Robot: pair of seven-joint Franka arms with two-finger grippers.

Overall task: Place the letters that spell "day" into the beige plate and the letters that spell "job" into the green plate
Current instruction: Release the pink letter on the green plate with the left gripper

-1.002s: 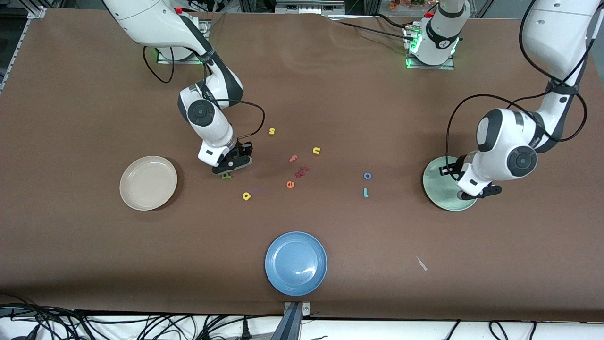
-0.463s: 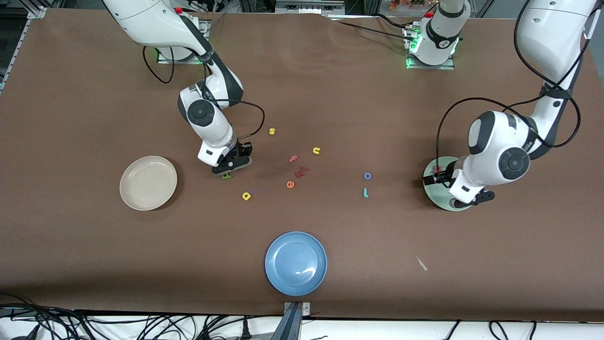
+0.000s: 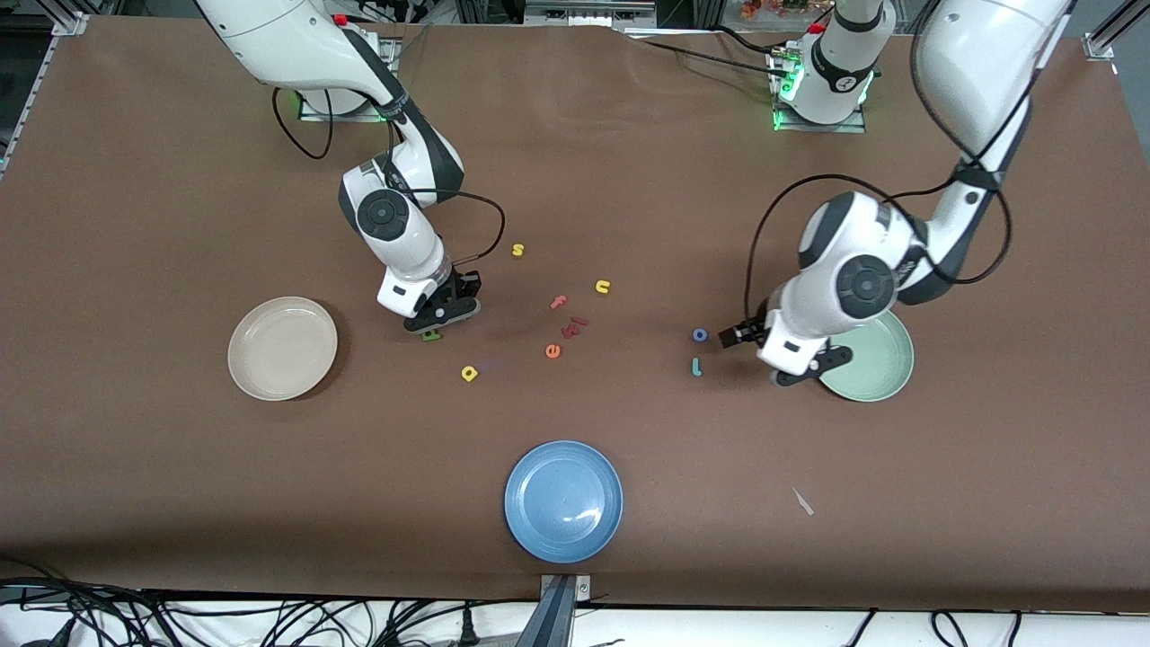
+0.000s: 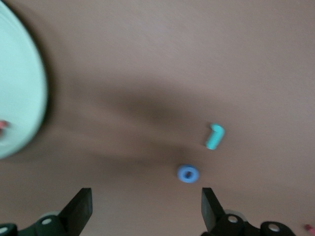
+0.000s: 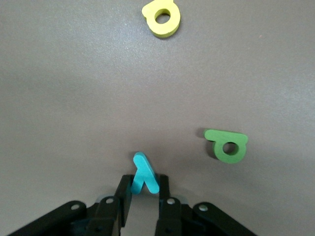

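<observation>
My right gripper is low on the table, shut on the teal "y", which it hides in the front view. The dark green "d" lies beside it and the yellow "a" lies nearer the camera. The beige plate holds nothing. My left gripper hangs open between the green plate and the blue "o". Just past the "o" lies the teal "j". A salmon speck shows on the green plate.
Mid-table lie a yellow "s", a yellow "n", a pink "f", a red letter and an orange "e". A blue plate sits near the front edge, a pale scrap beside it.
My left arm swung from over the green plate toward the "o" and "j", its jaws opening on the way. My right gripper stayed put and tightened on the "y".
</observation>
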